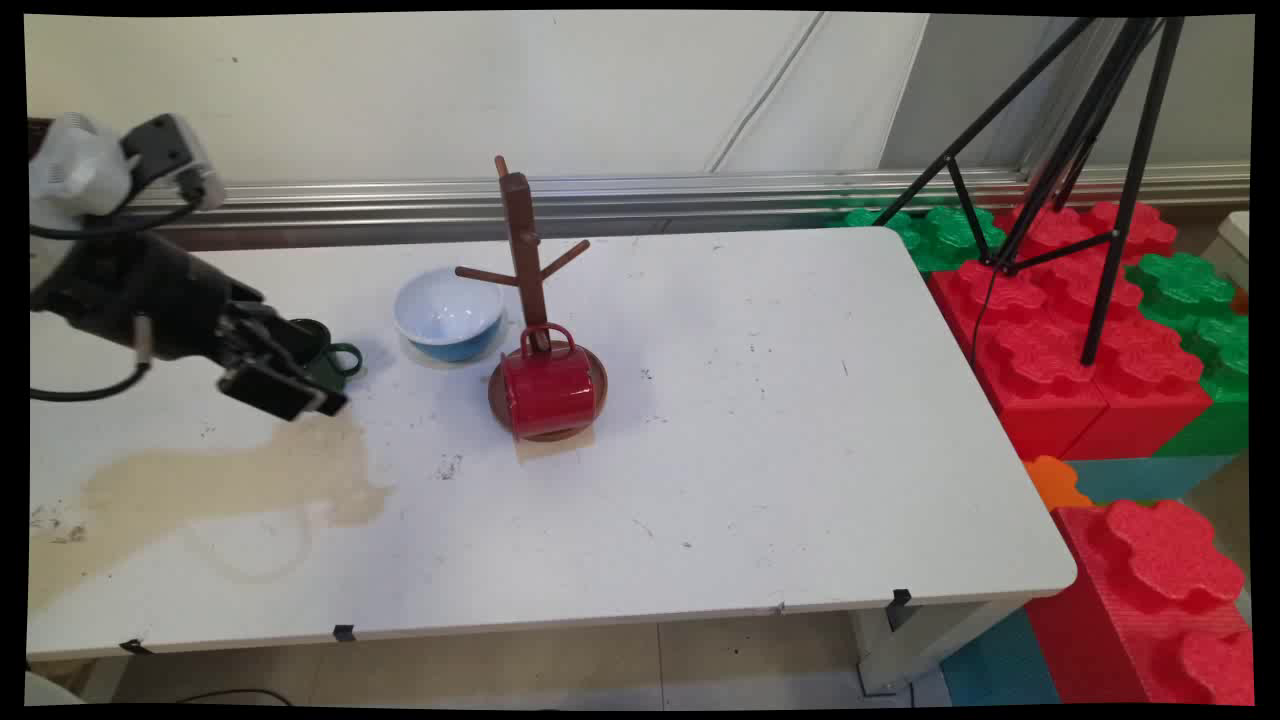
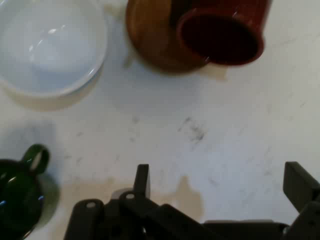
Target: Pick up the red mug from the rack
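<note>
My gripper [image 1: 300, 368] hangs low over the table's left side, open, with nothing between its fingers [image 2: 142, 179]. In the hand view the gripper [image 2: 221, 184] has only bare table between its fingers. A dark green mug [image 1: 325, 358] stands upright just beside it, and in the hand view the green mug [image 2: 19, 196] lies outside the left finger with its handle pointing away. A red mug [image 1: 548, 392] lies on its side on the round base of a wooden mug tree [image 1: 523, 240], and its mouth [image 2: 222, 39] faces the hand.
A bowl [image 1: 448, 312], blue outside and white inside, sits left of the mug tree; in the hand view the bowl [image 2: 47, 47] is at top left. My arm's brownish shadow [image 1: 230, 478] spreads over the table's left front. Red and green foam blocks [image 1: 1080, 340] and a black tripod [image 1: 1090, 150] stand to the right.
</note>
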Controlling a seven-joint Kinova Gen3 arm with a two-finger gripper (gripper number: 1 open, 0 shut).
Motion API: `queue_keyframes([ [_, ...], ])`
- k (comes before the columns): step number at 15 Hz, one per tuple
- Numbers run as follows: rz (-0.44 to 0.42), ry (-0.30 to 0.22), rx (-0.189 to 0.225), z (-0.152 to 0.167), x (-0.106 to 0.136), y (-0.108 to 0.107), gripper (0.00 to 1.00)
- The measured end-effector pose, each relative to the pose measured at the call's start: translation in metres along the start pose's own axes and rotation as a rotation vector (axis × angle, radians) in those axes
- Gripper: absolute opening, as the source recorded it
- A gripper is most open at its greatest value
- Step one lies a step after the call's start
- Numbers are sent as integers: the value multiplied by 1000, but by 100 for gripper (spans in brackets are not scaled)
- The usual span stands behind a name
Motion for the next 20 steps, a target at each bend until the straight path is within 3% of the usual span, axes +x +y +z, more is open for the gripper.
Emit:
queue_keyframes([
  [11,-121,123,-56,65,25,26,100],
  [20,-159,168,-78,109,30,37,100],
])
